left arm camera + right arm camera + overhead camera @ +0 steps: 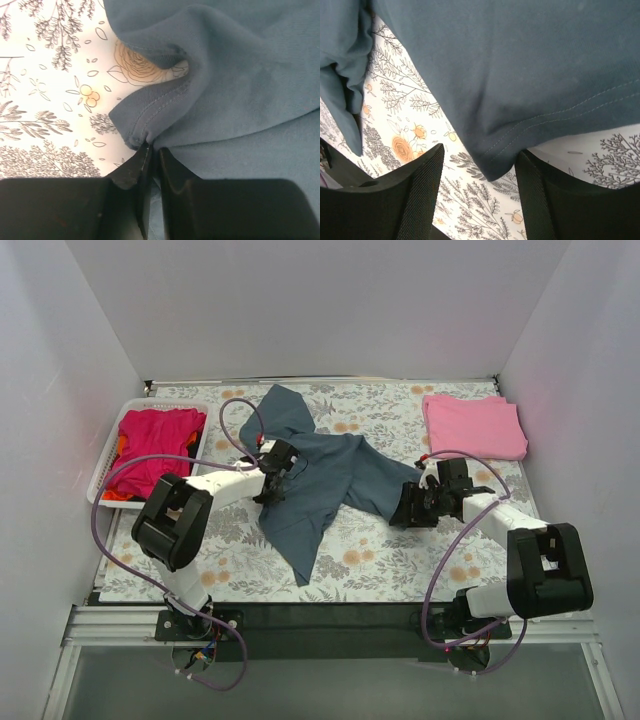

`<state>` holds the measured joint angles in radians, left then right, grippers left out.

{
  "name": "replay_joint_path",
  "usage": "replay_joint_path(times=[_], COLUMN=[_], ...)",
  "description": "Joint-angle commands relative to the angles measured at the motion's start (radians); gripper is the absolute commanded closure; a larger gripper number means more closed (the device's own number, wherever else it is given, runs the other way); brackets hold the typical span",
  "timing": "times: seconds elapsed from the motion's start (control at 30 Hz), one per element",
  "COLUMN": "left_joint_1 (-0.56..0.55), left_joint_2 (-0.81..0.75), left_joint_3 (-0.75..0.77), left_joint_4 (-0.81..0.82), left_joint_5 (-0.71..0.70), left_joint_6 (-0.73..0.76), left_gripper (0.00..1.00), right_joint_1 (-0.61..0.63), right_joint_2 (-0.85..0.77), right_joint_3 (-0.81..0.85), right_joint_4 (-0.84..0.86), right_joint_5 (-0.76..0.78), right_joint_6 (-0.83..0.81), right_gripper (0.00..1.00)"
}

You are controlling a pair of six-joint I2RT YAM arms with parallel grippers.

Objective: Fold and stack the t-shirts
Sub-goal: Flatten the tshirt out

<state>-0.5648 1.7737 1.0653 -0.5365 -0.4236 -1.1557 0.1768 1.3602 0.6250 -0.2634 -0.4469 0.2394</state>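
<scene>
The flowered bench (400, 560) is seen under both tools. The dark blue-grey t-shirt (320, 480) is spread out crumpled on it, reaching from the left tool (150, 150) across to the right tool (479, 152). The white basket (100, 475) is placed to the left of the left tool, and the magenta t-shirt (155, 445) is laid inside it, with an orange-red t-shirt (120, 495) partly hidden under it. The light pink t-shirt (472, 426) is laid folded beyond the right tool, close to it. The left tool is closed narrow, and a hemmed fold of the blue-grey t-shirt is pinched at its tips. The right tool is held wide, and a hemmed corner of the same t-shirt is seen between its fingers (425, 190), not gripped.
</scene>
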Motion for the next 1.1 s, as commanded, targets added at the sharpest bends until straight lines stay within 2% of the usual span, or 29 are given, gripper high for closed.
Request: replay_joint_path(times=[0.0,0.03,0.07,0.13,0.23,0.27,0.33,0.37,0.47,0.53,0.57,0.67,0.7,0.77,0.8,0.9,0.93,0.97,1.03,1.07], left_joint_1=[0.009,0.009,0.009,0.019,0.052,0.066,0.115,0.132,0.192,0.215,0.218,0.227,0.232,0.236,0.237,0.235,0.235,0.235,0.235,0.235], left_joint_2=[0.012,0.007,0.001,-0.028,-0.126,-0.158,-0.250,-0.272,-0.303,-0.240,-0.212,-0.082,-0.047,0.028,0.042,0.038,0.018,-0.005,-0.095,-0.127], left_joint_3=[-0.002,-0.005,-0.007,-0.010,-0.018,-0.021,-0.030,-0.033,-0.028,0.005,0.045,0.113,0.177,0.249,0.310,0.373,0.378,0.366,0.293,0.254], left_joint_4=[-0.020,-0.020,-0.022,-0.040,-0.082,-0.092,-0.097,-0.091,-0.022,-0.020,-0.020,0.013,0.020,0.023,0.020,-0.002,-0.009,-0.011,-0.017,-0.026], left_joint_5=[-0.037,-0.047,-0.058,-0.086,-0.176,-0.219,-0.245,-0.247,-0.241,-0.238,-0.242,-0.250,-0.250,-0.231,-0.198,-0.132,-0.097,-0.078,-0.035,0.000], left_joint_6=[0.028,0.031,0.039,0.047,0.063,0.077,0.102,0.117,0.178,0.202,0.206,0.240,0.243,0.252,0.246,0.219,0.205,0.183,0.156,0.130], left_gripper=[0.90,0.93,0.95,0.99,1.00,1.00,1.00,1.00,1.00,1.00,1.00,0.93,0.91,0.82,0.75,0.55,0.50,0.39,0.32,0.28], right_joint_1=[0.000,-0.002,-0.002,-0.002,-0.010,-0.025,-0.048,-0.075,-0.135,-0.155,-0.164,-0.166,-0.166,-0.168,-0.166,-0.168,-0.166,-0.166,-0.166,-0.166], right_joint_2=[0.022,0.023,0.013,-0.015,-0.155,-0.188,-0.260,-0.271,-0.277,-0.245,-0.225,-0.135,-0.113,-0.052,-0.017,0.007,-0.001,-0.012,-0.050,-0.064], right_joint_3=[-0.014,-0.013,-0.010,0.004,0.079,0.108,0.218,0.263,0.372,0.410,0.424,0.475,0.488,0.525,0.547,0.552,0.544,0.532,0.487,0.466], right_joint_4=[0.093,0.098,0.098,0.086,-0.040,-0.131,-0.236,-0.326,-0.390,-0.385,-0.382,-0.332,-0.315,-0.278,-0.272,-0.267,-0.263,-0.258,-0.254,-0.252], right_joint_5=[-0.015,-0.009,-0.010,-0.021,-0.023,-0.018,0.008,0.043,0.074,0.097,0.097,0.132,0.155,0.218,0.235,0.215,0.211,0.206,0.197,0.168], right_joint_6=[-0.017,-0.025,-0.028,-0.032,-0.023,-0.015,-0.008,-0.009,0.003,0.012,0.015,0.031,0.037,0.046,0.044,0.037,0.029,0.023,0.008,-0.003], right_gripper=[0.49,0.58,0.81,0.97,0.99,0.99,0.99,0.99,0.99,0.91,0.91,0.84,0.82,0.73,0.66,0.54,0.46,0.44,0.38,0.38])
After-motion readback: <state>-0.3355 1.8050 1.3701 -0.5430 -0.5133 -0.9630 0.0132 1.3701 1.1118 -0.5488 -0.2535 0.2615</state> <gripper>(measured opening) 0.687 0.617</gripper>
